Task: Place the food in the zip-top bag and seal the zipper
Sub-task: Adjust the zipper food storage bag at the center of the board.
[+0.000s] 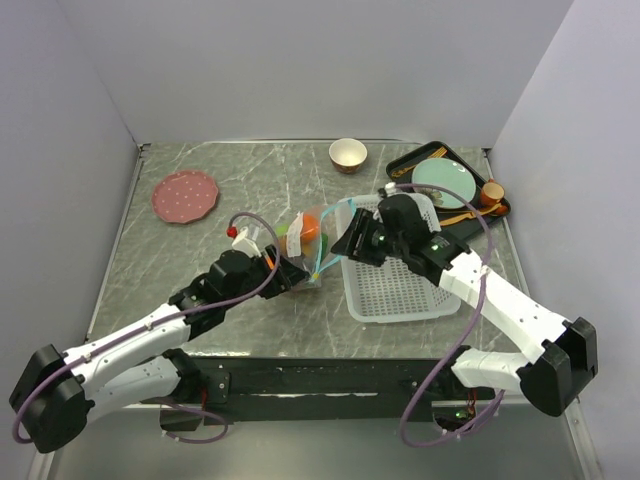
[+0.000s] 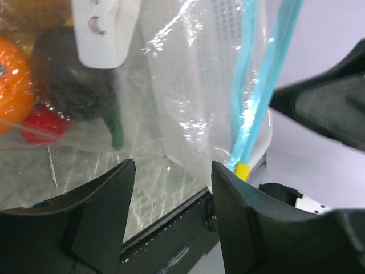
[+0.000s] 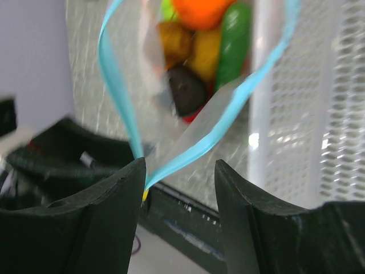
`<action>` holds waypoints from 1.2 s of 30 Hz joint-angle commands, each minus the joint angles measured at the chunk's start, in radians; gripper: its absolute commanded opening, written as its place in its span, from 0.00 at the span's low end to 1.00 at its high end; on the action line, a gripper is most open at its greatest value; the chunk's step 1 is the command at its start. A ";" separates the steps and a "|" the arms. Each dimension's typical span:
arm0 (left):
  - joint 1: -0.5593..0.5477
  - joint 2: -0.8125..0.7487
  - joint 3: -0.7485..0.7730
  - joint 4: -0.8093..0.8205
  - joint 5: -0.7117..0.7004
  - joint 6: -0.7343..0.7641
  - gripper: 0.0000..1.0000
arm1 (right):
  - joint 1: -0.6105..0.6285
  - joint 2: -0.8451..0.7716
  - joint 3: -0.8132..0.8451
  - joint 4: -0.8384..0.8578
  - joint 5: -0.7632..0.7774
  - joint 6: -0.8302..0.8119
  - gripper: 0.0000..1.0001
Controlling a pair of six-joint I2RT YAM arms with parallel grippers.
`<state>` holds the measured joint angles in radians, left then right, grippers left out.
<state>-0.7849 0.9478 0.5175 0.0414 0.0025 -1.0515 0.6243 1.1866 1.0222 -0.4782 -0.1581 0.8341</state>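
Flanking a clear, crinkly zip-top bag point(image 1: 300, 222) with two black grippers, hard against the left wall of the white perforated plastic basket point(image 1: 400, 290) as the top view has it. Showing the bag's mouth turned toward that basket and gaping, the thin teal-blue zipper point(image 1: 319, 258) spread into a loop rather than pressed shut. Looking in through the mouth from the right wrist: toy food already inside, at the end away from the basket, namely an orange point(image 3: 202, 8), a green chili point(image 3: 231, 40), a yellow-orange fruit point(image 3: 205, 51), a brown kiwi point(image 3: 174, 40) and a dark brown donut-like piece point(image 3: 185, 91). Seeing a red chili point(image 2: 43, 125) through the plastic from the left wrist. Poising the left gripper point(image 2: 171, 165) at the zipper's near end, by the basket's near left corner, jaws parted and clamped on nothing, a small yellow tab point(image 2: 242, 170) at the strip's end just above one finger. Poising the right gripper point(image 3: 179, 165) over the basket's left rim, jaws likewise apart, the loop's closed end dropping into the gap close to one finger; cannot tell whether touching. Leaving a tan bowl point(image 1: 347, 154) well behind the basket.
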 commanded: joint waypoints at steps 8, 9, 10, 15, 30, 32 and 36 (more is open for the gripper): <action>0.076 -0.038 -0.048 0.087 0.183 -0.142 0.68 | 0.152 -0.015 0.009 0.055 0.011 0.056 0.58; 0.076 -0.037 -0.048 0.103 0.186 -0.146 0.68 | 0.158 -0.012 0.010 0.055 0.015 0.065 0.58; 0.076 -0.034 -0.051 0.110 0.188 -0.150 0.68 | 0.173 -0.009 0.015 0.052 0.020 0.069 0.58; 0.076 -0.026 -0.071 0.135 0.179 -0.182 0.66 | 0.198 0.028 0.024 0.033 0.032 0.095 0.53; 0.087 -0.014 -0.097 0.173 0.166 -0.209 0.59 | 0.198 0.076 0.029 0.050 0.015 0.106 0.43; 0.088 -0.015 -0.100 0.176 0.163 -0.209 0.59 | 0.198 0.084 0.030 0.055 0.006 0.108 0.40; 0.093 -0.015 -0.103 0.179 0.168 -0.211 0.59 | 0.199 0.091 0.032 0.062 0.000 0.108 0.36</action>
<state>-0.6991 0.9337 0.4168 0.1692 0.1631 -1.2537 0.8204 1.2659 1.0222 -0.4561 -0.1501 0.9356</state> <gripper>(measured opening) 0.588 0.368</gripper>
